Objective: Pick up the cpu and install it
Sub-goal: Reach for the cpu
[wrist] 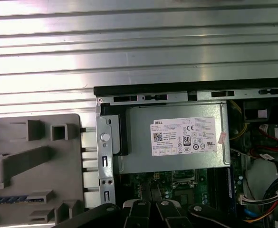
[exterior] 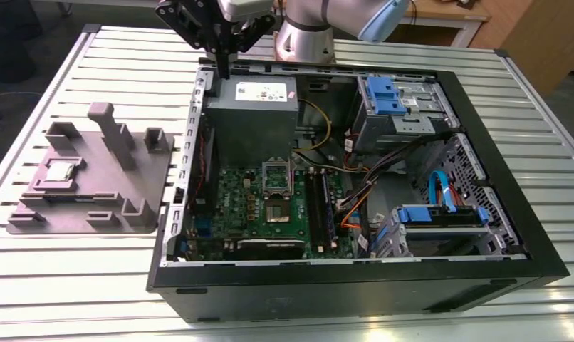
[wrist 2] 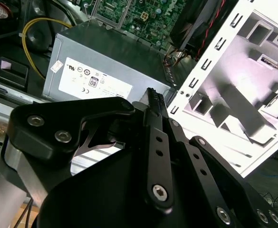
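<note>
Gripper: one black two-finger gripper (exterior: 222, 69) on the one silver-and-pale-blue arm (exterior: 306, 32). It is pointing down over the far rim of the case, at the corner beside the power supply. In the second wrist view its fingertips (wrist 2: 154, 99) are lying together with no gap between them and nothing clamped. Whether the tips are touching the case rim: cannot tell.

Cpu: one cpu (exterior: 59, 171), a small flat square chip with a silvery-grey metal top. It is sitting in a recess of the one grey moulded plastic fixture tray (exterior: 125, 214), towards the exterior view's left. It is outside the case and well apart from the gripper.

Case: one black open computer case (exterior: 363, 285) is lying on its side on the slatted aluminium table (exterior: 78, 285), just beside the tray.

Inside the case:
- One grey metal power supply box (exterior: 253, 114) with a white label is sitting at the far end, nearest the gripper. In the first wrist view the box (wrist: 177, 137) is lying just beyond the gripper's black links.
- One green motherboard (exterior: 232, 206) is lying next to the box on the near side.
- One silver rectangular socket frame (exterior: 275, 173) is sitting on the board.
- Three blue plastic latches are showing on the drive cages. One is at the far cage and two are at the near cage.
- One yellow cable (exterior: 312, 117) is looping beside the power supply.
</note>
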`<state>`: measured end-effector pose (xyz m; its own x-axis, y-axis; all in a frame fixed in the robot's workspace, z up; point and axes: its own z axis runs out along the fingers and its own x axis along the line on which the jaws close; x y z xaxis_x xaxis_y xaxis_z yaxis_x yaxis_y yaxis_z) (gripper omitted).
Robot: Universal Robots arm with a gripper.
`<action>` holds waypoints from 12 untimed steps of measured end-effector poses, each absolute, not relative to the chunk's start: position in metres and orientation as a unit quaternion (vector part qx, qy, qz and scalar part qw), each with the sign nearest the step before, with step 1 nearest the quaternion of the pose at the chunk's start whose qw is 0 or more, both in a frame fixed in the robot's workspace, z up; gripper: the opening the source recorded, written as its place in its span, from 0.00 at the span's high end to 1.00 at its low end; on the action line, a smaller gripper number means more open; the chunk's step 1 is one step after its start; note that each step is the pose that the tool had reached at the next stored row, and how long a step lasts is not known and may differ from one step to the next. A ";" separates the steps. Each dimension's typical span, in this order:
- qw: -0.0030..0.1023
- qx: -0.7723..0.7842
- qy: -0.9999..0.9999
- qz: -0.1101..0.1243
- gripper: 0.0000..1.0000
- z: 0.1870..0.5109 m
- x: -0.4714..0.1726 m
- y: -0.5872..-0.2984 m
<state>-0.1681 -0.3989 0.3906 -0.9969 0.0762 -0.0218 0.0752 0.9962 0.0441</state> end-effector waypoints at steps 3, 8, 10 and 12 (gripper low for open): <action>0.012 0.038 0.999 0.022 0.90 0.391 -0.168 -0.399; 0.012 0.038 0.999 0.022 0.90 0.391 -0.171 -0.399; 0.012 0.038 0.999 0.022 0.90 0.391 -0.171 -0.399; 0.012 0.038 0.999 0.022 0.90 0.391 -0.171 -0.399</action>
